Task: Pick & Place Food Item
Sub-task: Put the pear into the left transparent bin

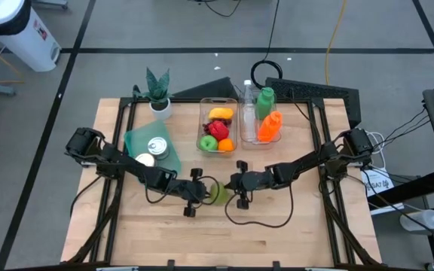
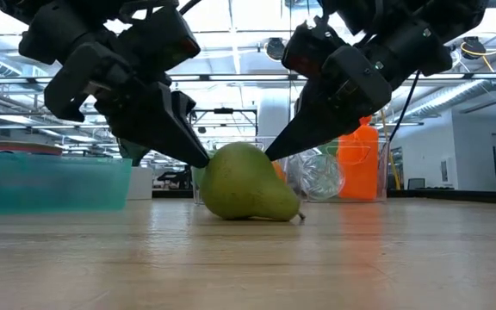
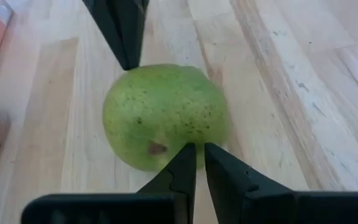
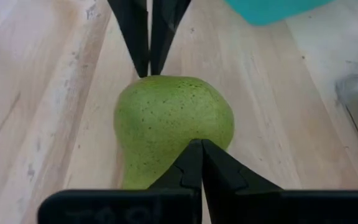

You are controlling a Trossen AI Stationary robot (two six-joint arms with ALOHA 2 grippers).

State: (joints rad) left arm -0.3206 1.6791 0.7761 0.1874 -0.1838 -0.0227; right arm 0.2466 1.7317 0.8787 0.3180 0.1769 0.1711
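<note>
A green pear [image 2: 246,183] lies on its side on the tabletop [image 2: 248,258], squeezed between the two grippers' tips. The left gripper [image 3: 195,152] touches one flank, its fingers pressed together; the right gripper [image 4: 196,148] meets the opposite flank, likewise closed, neither pinching the fruit. In the low view the pear's long axis runs across the tabletop, its stem end pointing toward the right gripper's side. Beyond the grippers stand a clear bin of fruit [image 1: 218,128], another with bottles [image 1: 263,117], a teal container [image 1: 153,141] holding cans, and a potted plant [image 1: 158,92]. Nothing lies close around the pear.
</note>
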